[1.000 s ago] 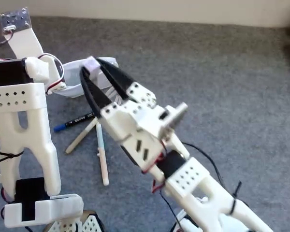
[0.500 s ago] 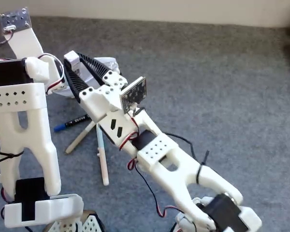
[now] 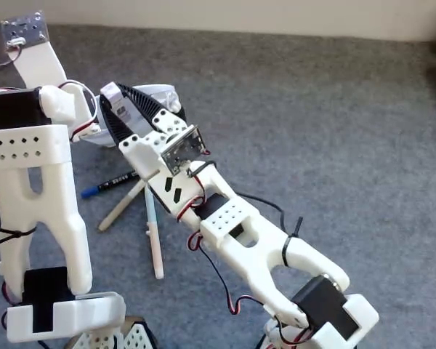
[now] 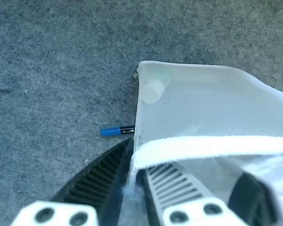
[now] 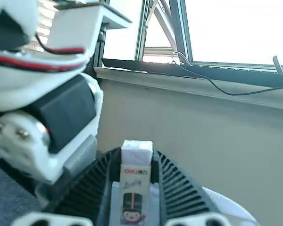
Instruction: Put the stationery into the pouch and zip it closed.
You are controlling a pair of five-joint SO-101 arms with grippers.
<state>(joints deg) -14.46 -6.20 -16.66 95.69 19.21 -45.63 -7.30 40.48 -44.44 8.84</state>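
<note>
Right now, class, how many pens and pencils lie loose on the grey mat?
3, fanned out side by side: a blue-capped black pen, a tan pencil next to it, and a pale pen lying closest to the camera. More may be hidden inside the pouch.

The eraser [image 5: 136,186] is showing a red word and a little soldier picture. The pen [image 3: 116,181] is carrying tiny white print, too small to read.

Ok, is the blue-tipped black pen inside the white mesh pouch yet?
No, the blue-tipped black pen lies on the grey carpet, outside the white mesh pouch.
</note>
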